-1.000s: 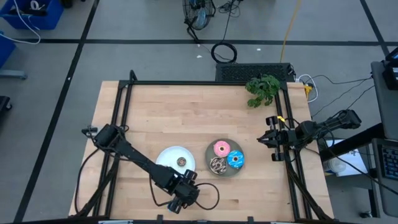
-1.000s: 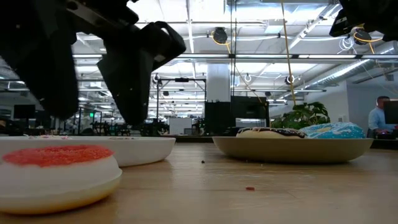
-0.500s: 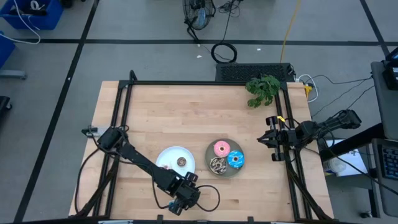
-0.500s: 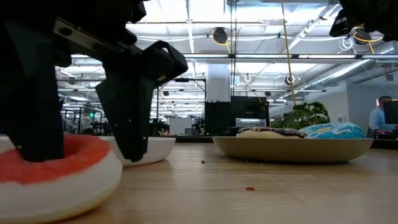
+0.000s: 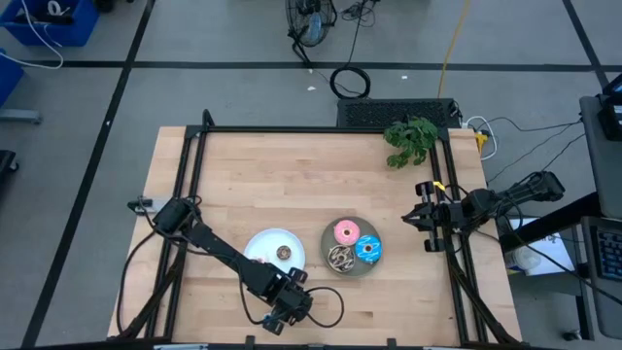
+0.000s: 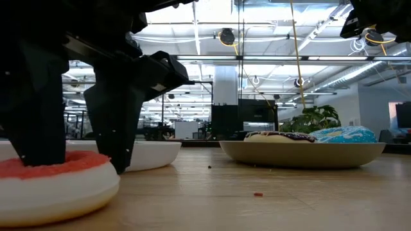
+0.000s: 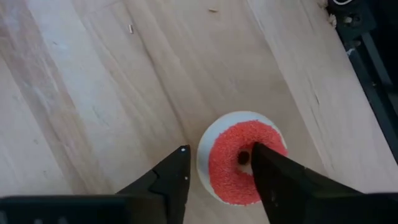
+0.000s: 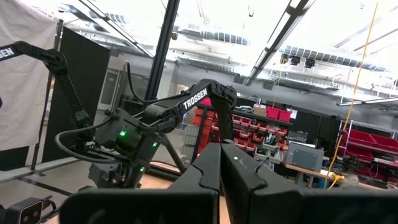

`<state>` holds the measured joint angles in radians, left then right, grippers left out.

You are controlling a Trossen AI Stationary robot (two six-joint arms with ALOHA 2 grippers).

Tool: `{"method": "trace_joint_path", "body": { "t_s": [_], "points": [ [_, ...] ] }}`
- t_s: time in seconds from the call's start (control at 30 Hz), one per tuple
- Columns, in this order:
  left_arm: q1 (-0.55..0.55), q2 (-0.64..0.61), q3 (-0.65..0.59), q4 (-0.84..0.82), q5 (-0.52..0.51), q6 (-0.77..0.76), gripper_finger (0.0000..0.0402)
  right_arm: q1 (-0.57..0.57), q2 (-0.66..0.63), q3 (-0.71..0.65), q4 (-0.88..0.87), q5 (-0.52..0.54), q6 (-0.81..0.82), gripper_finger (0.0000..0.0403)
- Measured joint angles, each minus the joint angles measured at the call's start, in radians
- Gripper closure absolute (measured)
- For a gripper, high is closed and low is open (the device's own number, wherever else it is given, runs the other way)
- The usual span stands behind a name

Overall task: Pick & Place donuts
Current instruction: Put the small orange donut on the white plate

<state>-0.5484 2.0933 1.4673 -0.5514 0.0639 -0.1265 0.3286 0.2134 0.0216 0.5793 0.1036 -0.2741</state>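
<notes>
A mini donut with a white body and red top [image 7: 229, 171] lies flat on the wooden table near its front edge, also seen in the low view [image 6: 58, 192]. My left gripper [image 7: 216, 152] is open, reaching down over it, one finger at the hole and one outside the rim. The gripper hides the donut in the high view [image 5: 282, 313]. The pink [image 5: 344, 232], blue [image 5: 367, 249] and sprinkled brown [image 5: 339, 258] donuts lie on the grey plate [image 5: 352, 273]. A brown mini donut [image 5: 283, 253] lies on the white plate [image 5: 262, 243]. My right gripper [image 5: 418, 219] is shut and empty above the table's right edge. My left gripper comes from above, its fingers pointing down. One fingertip [image 7: 258, 155] sits at the donut's centre hole [image 7: 241, 158]. The other finger [image 7: 177, 165] stands outside the white rim with a small gap of table showing. The donut rests flat on the table.
The two plates stand side by side just behind the red donut, the white one nearest [image 6: 151, 154]. A green plant [image 5: 410, 141] lies at the far right corner. Black frame rails [image 5: 190, 185] run along the table's left and right sides. Bare wood lies across the far half.
My left gripper has come down over the red mini donut, its fingers now straddling one side of the ring. Half a second ago the donut was tipped up on one side; now it lies level on the table again.
</notes>
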Motion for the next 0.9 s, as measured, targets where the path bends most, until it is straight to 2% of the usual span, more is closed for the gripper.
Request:
{"method": "trace_joint_path", "body": {
  "t_s": [0.17,0.47,0.73,0.9],
  "points": [
    [0.0,0.0,0.0,-0.001,0.0,0.0,0.0265,0.0,0.0,0.0,0.0,0.0,0.0,0.0403],
    [0.007,0.003,0.0,0.001,0.018,0.013,0.0299,0.0,0.0,0.0,0.0,0.0,0.0,0.0403],
    [0.013,0.013,0.0,0.009,0.043,0.036,0.0387,0.0,0.0,0.0,0.0,0.0,0.0,0.0403],
    [0.01,0.009,0.003,0.007,0.004,0.056,0.0383,0.0,0.0,0.0,0.002,0.0,-0.003,0.0403]
  ]
}}
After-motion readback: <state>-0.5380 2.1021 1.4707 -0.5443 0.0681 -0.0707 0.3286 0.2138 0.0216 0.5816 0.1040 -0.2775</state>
